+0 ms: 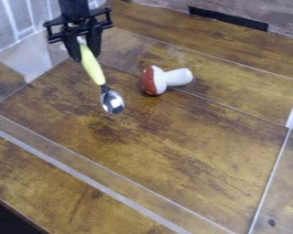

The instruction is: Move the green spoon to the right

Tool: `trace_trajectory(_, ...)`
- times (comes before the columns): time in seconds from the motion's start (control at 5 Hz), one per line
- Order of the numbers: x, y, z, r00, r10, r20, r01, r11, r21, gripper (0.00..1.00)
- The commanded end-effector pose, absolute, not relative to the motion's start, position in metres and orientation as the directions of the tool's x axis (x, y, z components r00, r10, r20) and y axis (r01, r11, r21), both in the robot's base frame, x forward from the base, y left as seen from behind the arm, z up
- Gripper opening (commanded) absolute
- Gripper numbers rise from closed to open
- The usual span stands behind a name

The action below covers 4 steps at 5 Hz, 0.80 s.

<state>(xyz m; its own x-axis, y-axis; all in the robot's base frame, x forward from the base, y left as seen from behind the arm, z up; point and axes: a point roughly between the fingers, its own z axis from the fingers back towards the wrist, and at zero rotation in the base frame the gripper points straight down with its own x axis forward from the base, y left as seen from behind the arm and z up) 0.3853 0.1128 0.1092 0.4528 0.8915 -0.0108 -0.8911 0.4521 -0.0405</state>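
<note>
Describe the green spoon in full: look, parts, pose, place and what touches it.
The green spoon has a thick yellow-green handle that looks like plastic and a shiny silver metal bowl. The hand is shut on the top of the handle, so the spoon hangs tilted, bowl lowest and pointing toward the camera's lower right. It appears lifted clear of the wooden table; a dark patch lies on the wood below the bowl. It hangs left of the toy mushroom, not touching it.

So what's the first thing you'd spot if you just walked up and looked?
The green spoon dangling in the air near the top left, pinched at the top of its handle by the black pincer, with its shiny bowl hanging over the wooden table. Next, the mushroom lying on its side just right of the spoon.
</note>
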Motion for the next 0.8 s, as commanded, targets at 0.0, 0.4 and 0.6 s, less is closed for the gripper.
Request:
trace_trajectory(0.0, 0.383, 0.086, 0.164, 0.481, 0.874, 0.065, -0.866, 0.485, -0.119, 0.0)
trace_trajectory(0.4, 0.377, 0.027, 0.163, 0.556, 0.83, 0.044, -0.822, 0.557, -0.122, 0.0)
trace_trajectory(0.6, 0.373, -0.004, 0.158, 0.609, 0.792, 0.044, -0.783, 0.61, -0.12, 0.0)
